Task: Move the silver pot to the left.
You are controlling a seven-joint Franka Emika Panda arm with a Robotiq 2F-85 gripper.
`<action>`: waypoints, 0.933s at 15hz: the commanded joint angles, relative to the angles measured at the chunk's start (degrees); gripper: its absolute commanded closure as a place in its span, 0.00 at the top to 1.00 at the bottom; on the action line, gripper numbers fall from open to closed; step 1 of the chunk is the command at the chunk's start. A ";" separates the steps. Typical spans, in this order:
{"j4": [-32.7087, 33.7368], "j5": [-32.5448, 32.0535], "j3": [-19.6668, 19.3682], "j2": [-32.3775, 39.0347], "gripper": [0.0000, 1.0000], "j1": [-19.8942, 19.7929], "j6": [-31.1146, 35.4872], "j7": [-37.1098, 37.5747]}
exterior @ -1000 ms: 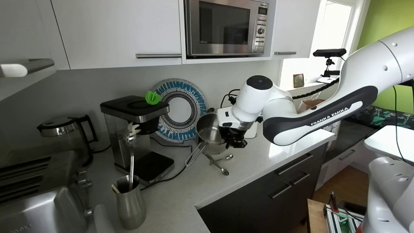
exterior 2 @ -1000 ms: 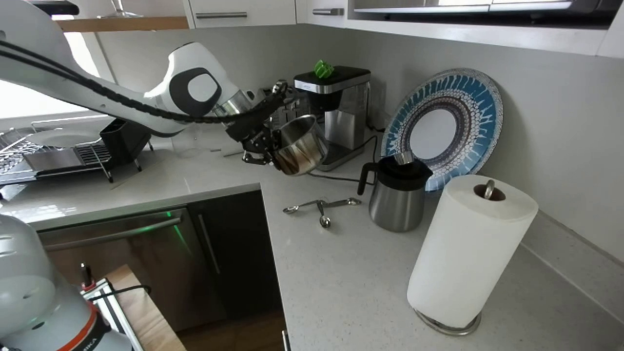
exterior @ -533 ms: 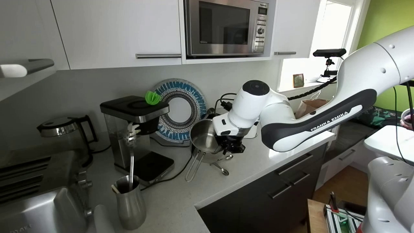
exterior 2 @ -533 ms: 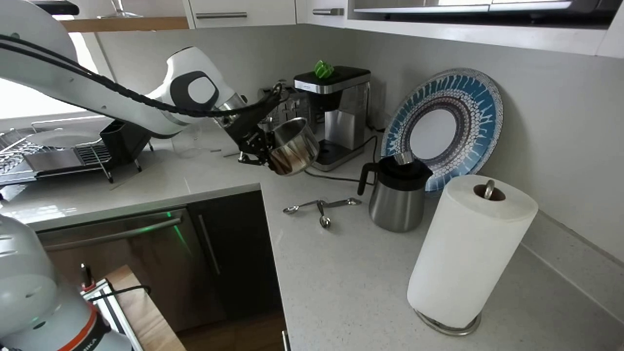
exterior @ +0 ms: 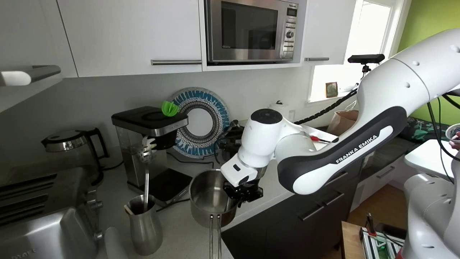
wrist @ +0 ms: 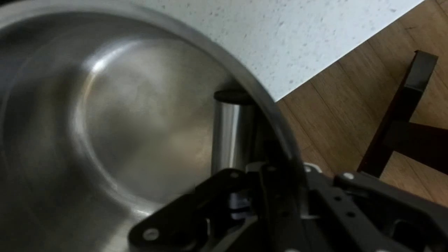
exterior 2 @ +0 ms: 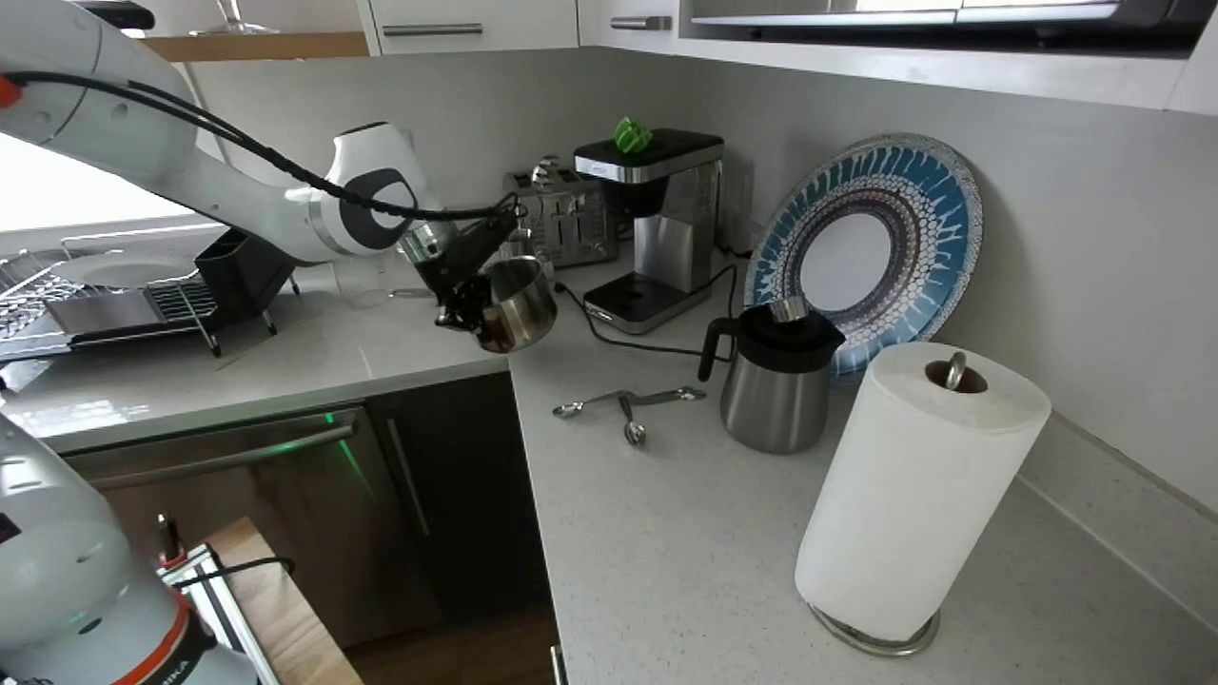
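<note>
The silver pot (exterior: 208,194) is a shiny round steel pot with a long loop handle (exterior: 215,237) that points towards the camera in an exterior view. It also shows in the other exterior view (exterior 2: 529,312) and fills the left of the wrist view (wrist: 140,101). My gripper (exterior: 233,198) is shut on the pot's rim, one finger inside and one outside. The gripper also shows in an exterior view (exterior 2: 479,309) and in the wrist view (wrist: 280,171). The pot hangs tilted above the counter. A shiny bar inside the pot beside the finger may be an object or a reflection.
A steel jug with utensils (exterior: 145,230), a toaster (exterior: 46,216) and a coffee maker (exterior: 151,120) stand on the counter. Measuring spoons (exterior 2: 628,401), a steel carafe (exterior 2: 775,400), a paper towel roll (exterior 2: 918,495) and a dish rack (exterior 2: 133,295) show too. The counter's edge passes near the pot.
My gripper has carried the pot away from above the spoons, leftward in both exterior views and towards the toaster side. The pot's handle has swung round.
</note>
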 commanded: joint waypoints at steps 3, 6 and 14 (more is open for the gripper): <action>1.50 16.91 -3.33 1.36 0.01 4.03 8.52 -21.42; 3.13 26.76 -1.70 1.85 0.01 2.92 2.11 -31.57; 3.81 26.80 0.47 3.40 0.01 0.68 -1.06 -30.45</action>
